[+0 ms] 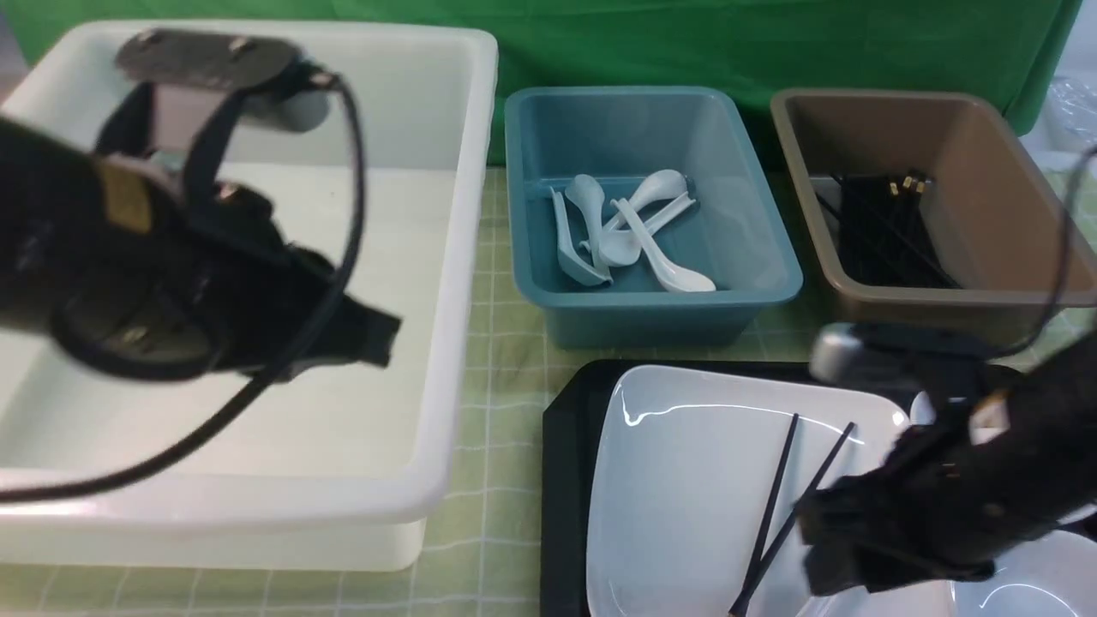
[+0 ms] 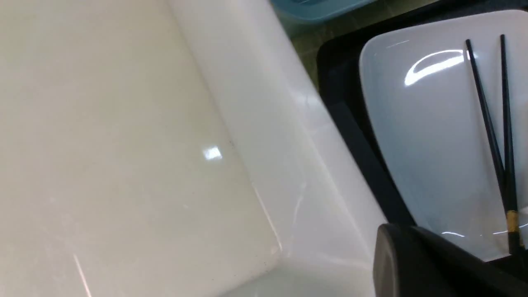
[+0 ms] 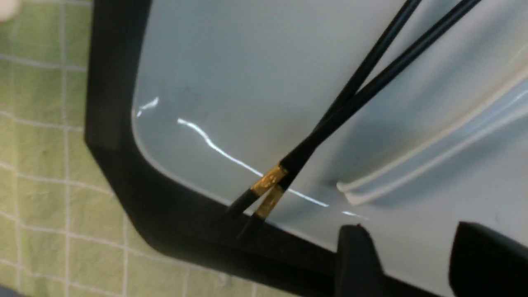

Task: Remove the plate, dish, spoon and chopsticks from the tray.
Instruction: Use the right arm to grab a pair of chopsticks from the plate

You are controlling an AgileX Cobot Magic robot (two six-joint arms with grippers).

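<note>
Below the right gripper (image 3: 406, 260), the plate (image 3: 231, 82).

The right gripper (image 3: 408, 251) hangs open, its two fingers apart; the left arm (image 1: 171, 248) is raised.

No text, label, brand, number or sign is readable in any view. Nothing legible shows on any surface.

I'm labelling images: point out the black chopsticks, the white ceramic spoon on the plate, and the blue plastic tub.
Black chopsticks (image 3: 381, 82): right wrist view, shafts.
White spoon (image 3: 458, 133): right wrist view, handle.
Blue tub (image 1: 656, 299): front view, rim.
</note>
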